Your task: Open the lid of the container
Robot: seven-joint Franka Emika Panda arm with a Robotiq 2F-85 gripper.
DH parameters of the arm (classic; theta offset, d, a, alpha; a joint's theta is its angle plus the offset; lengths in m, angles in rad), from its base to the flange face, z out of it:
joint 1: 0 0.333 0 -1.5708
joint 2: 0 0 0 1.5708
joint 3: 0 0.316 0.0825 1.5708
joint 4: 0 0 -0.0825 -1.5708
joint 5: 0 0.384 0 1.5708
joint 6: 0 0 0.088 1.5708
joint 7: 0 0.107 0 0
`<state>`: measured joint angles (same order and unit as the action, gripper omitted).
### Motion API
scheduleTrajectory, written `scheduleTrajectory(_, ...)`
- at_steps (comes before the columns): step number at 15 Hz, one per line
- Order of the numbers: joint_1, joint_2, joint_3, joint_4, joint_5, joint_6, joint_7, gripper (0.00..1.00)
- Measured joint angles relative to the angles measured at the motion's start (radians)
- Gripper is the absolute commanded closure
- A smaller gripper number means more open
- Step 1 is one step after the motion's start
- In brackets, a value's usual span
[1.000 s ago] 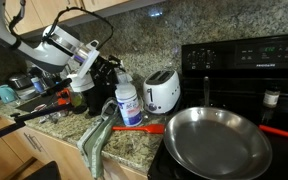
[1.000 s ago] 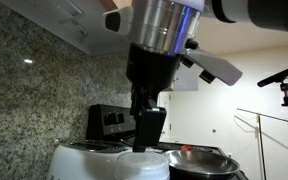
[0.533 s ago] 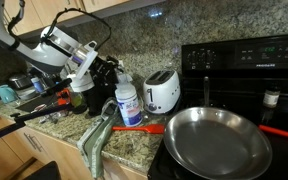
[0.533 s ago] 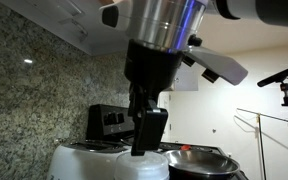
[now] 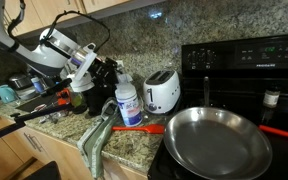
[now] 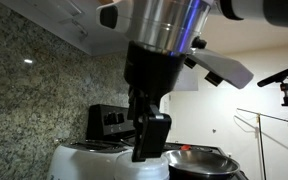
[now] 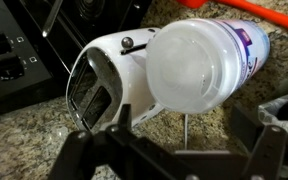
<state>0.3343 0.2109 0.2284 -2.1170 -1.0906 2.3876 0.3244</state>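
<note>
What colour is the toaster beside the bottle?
The toaster is white, seen best in the wrist view.

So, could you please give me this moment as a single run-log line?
phase: pre-grasp | gripper: open, poised over lid | container: upright beside toaster, lid on

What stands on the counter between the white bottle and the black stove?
A white toaster stands between the bottle and the stove, clearest in an exterior view.
</note>
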Motion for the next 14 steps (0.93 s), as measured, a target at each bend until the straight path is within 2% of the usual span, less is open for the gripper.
scheduleTrajectory(14, -0.038, 0.045, -0.022, 0.066, 0.000, -0.004, 0.005, 0.00)
